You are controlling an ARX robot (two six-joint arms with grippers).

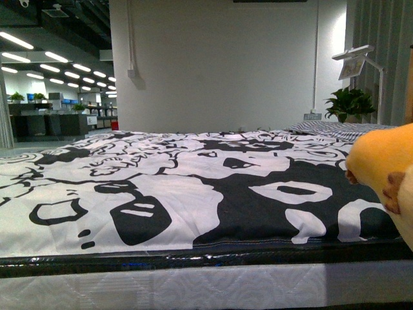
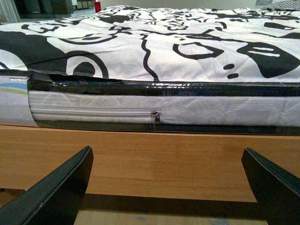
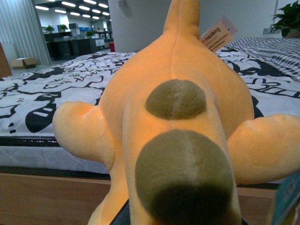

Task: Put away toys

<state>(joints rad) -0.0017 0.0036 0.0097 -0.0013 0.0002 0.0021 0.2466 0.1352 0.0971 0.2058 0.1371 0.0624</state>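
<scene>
The yellow-orange plush animal (image 3: 173, 108) fills the right wrist view, with brown patches, stubby limbs and a paper tag. My right gripper (image 3: 180, 218) is shut on it; the fingers are mostly hidden under the plush. The plush hangs in the air in front of the bed. In the front view a part of the plush (image 1: 387, 168) shows at the right edge, over the bed's near right corner. My left gripper (image 2: 168, 187) is open and empty, low in front of the wooden bed frame (image 2: 154, 159); its black fingers (image 2: 56, 192) stand wide apart.
A bed with a black-and-white patterned cover (image 1: 193, 187) lies ahead, on a white zipped mattress (image 2: 140, 110). A checked blanket (image 1: 335, 129) lies at the far right. A potted plant (image 1: 350, 103) and a lamp (image 1: 358, 61) stand behind it by the white wall.
</scene>
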